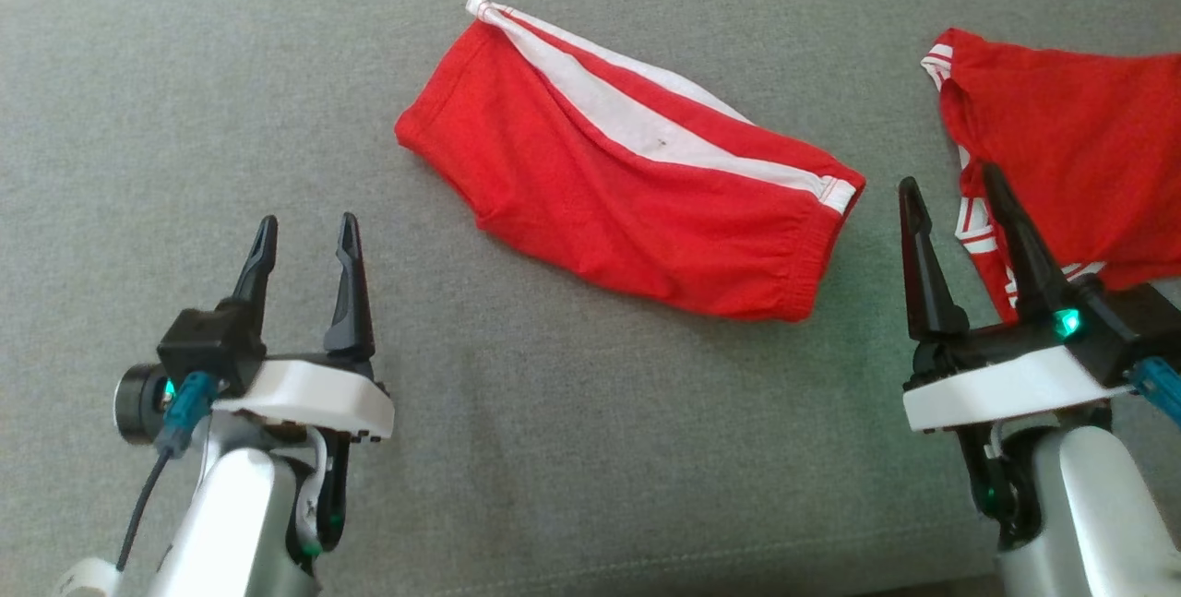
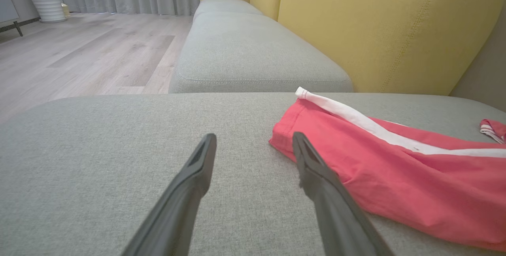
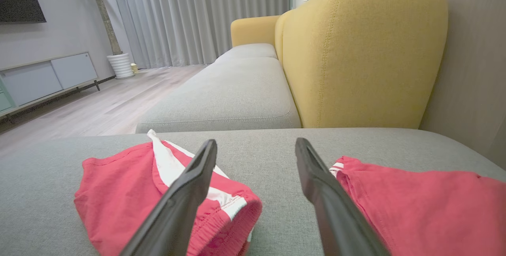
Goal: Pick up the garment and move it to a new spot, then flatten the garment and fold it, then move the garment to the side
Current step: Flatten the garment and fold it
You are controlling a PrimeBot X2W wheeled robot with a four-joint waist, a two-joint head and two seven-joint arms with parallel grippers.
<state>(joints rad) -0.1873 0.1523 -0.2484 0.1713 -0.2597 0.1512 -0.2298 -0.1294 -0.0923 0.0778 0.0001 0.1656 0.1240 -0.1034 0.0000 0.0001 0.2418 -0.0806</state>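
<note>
Red shorts with a white side stripe [image 1: 609, 177] lie folded on the grey cushion [image 1: 184, 89] in the middle of the head view; they also show in the left wrist view [image 2: 395, 169] and right wrist view [image 3: 126, 192]. A second red garment with white trim [image 1: 1070, 154] lies at the right edge, seen too in the right wrist view [image 3: 427, 208]. My left gripper [image 1: 307, 232] stands open, empty, to the left of the shorts. My right gripper [image 1: 953, 182] stands open, empty, between the two garments, its fingers over the second one's striped edge.
The yellow sofa back [image 3: 355, 50] rises behind the cushion. A further grey seat cushion [image 2: 245, 50] runs on beyond it. Wooden floor [image 2: 87, 54], a white plant pot [image 3: 120, 66] and a low cabinet [image 3: 47, 76] lie off to the left.
</note>
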